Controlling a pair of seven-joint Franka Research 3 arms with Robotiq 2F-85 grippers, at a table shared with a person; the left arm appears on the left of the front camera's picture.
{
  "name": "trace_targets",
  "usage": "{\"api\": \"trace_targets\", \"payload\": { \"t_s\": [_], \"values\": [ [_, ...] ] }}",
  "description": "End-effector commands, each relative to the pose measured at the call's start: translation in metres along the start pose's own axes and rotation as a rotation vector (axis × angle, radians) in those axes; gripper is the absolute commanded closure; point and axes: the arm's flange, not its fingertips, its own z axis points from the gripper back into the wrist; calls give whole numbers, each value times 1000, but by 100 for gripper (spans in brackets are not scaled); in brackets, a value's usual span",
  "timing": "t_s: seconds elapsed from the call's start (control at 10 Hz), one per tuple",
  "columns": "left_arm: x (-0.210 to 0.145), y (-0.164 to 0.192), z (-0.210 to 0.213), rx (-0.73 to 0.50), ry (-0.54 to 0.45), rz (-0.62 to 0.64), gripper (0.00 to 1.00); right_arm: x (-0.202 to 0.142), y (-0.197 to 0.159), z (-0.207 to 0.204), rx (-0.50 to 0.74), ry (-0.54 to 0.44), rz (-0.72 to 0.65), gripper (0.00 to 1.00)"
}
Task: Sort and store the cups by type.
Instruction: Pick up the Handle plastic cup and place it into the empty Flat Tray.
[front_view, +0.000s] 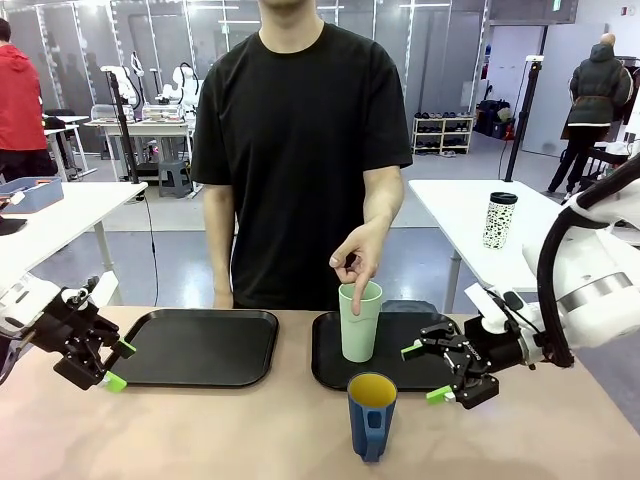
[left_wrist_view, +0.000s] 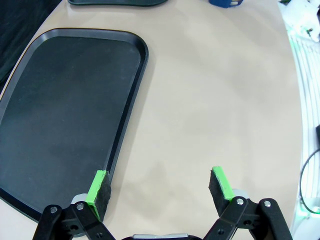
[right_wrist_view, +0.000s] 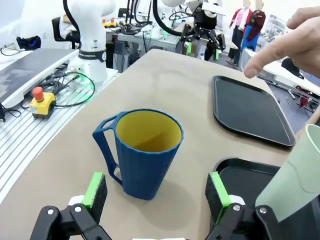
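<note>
The tumbler (front_view: 360, 322) is standing on the right tray (front_view: 330, 365). The mug (front_view: 372, 415) is sitting on the table (front_view: 200, 435) at its six o'clock.

Both arms reach in low from opposite sides, the left gripper (front_view: 120, 365) and right gripper (front_view: 423, 373) hovering, jaws spread wide, facing inward.

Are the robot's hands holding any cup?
No. The left gripper and right gripper both have open jaws, holding nothing. The blue mug stands free.
</note>
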Motion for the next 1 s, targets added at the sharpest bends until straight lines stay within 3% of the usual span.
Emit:
{"api": "trace_targets", "payload": {
  "t_s": [0.0,0.9],
  "values": [
    [0,0,-1,26,-12,-14,0,-10,-6,-6,21,-24,29,0],
    [0,0,-1,26,-12,-14,0,-30,-9,-45,56,-56,-3,0]
  ]
}}
